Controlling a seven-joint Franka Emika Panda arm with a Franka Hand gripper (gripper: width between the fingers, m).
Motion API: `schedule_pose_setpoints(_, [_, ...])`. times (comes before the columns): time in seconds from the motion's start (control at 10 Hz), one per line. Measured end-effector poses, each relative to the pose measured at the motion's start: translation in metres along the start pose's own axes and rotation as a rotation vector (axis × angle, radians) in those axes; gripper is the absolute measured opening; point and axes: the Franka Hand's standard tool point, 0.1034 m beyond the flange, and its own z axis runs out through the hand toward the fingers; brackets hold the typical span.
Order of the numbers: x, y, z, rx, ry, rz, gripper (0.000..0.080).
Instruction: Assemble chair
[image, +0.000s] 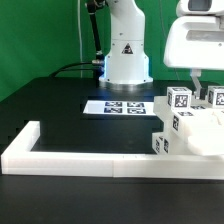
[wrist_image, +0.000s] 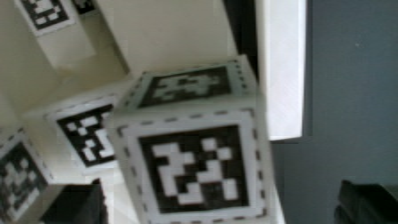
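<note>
The gripper (image: 207, 78) hangs with jaws spread wide, empty, above the chair parts (image: 185, 125), its body cut off at the exterior view's right edge. The parts cluster against the border rail (image: 70, 160). Behind lies the marker board (image: 113, 106); the table (image: 60, 110) is black.
</note>
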Motion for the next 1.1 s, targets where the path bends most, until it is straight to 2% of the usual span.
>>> schedule_pose_setpoints(0.2, [0.000, 0.005, 0.001, -0.003, 0.000, -0.051, 0.0649])
schedule_pose_setpoints(0.4, [0.000, 0.009, 0.000, -0.001, 0.001, 0.007, 0.0649])
schedule_pose_setpoints(0.6, [-0.010, 0.012, 0.000, 0.003, 0.001, 0.026, 0.0649])
schedule_pose_setpoints(1.1, [-0.013, 0.006, 0.000, 0.009, 0.003, 0.036, 0.0649])
